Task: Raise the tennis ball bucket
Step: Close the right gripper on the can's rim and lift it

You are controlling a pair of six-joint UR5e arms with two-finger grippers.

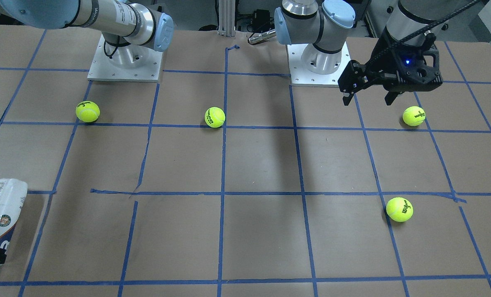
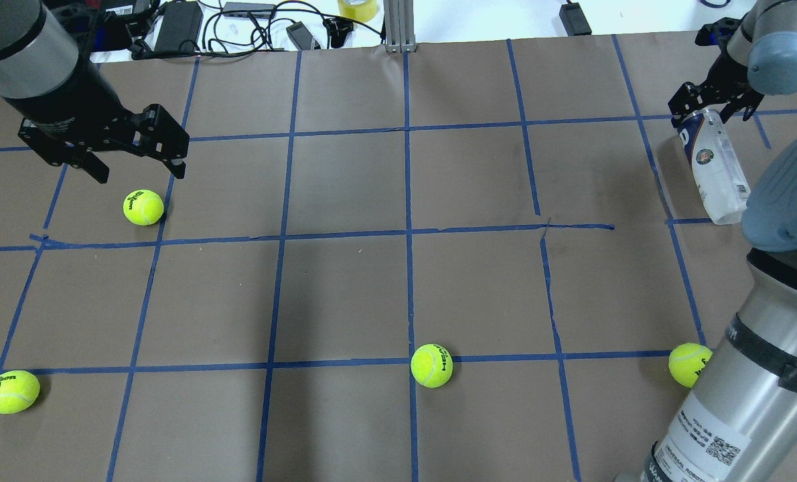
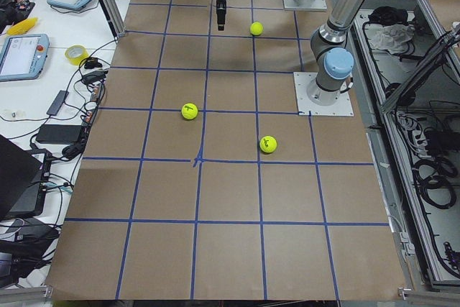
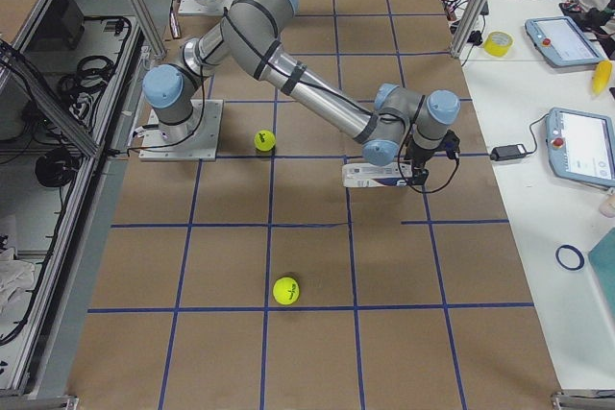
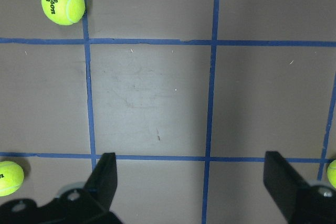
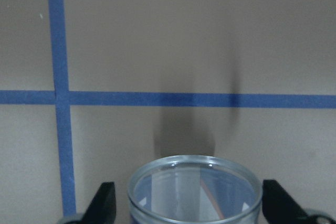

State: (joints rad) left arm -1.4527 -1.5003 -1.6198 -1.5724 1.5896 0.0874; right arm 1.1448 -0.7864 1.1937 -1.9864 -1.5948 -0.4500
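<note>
The tennis ball bucket (image 2: 714, 167) is a clear can with a white and navy label. It lies on its side at the table's far right, and also shows in the front-facing view (image 1: 3, 216) and the right exterior view (image 4: 373, 175). My right gripper (image 2: 708, 107) is open and straddles the can's open end (image 6: 194, 192). A finger (image 6: 105, 205) stands on either side, not closed on the rim. My left gripper (image 2: 137, 171) is open and empty. It hovers above the table near a tennis ball (image 2: 143, 207), and shows in the left wrist view (image 5: 194, 182).
Other tennis balls lie at the near left (image 2: 12, 391), near middle (image 2: 431, 365) and beside my right arm (image 2: 688, 365). Cables and chargers (image 2: 177, 27) lie past the table's far edge. Blue tape lines grid the brown table (image 2: 345, 294).
</note>
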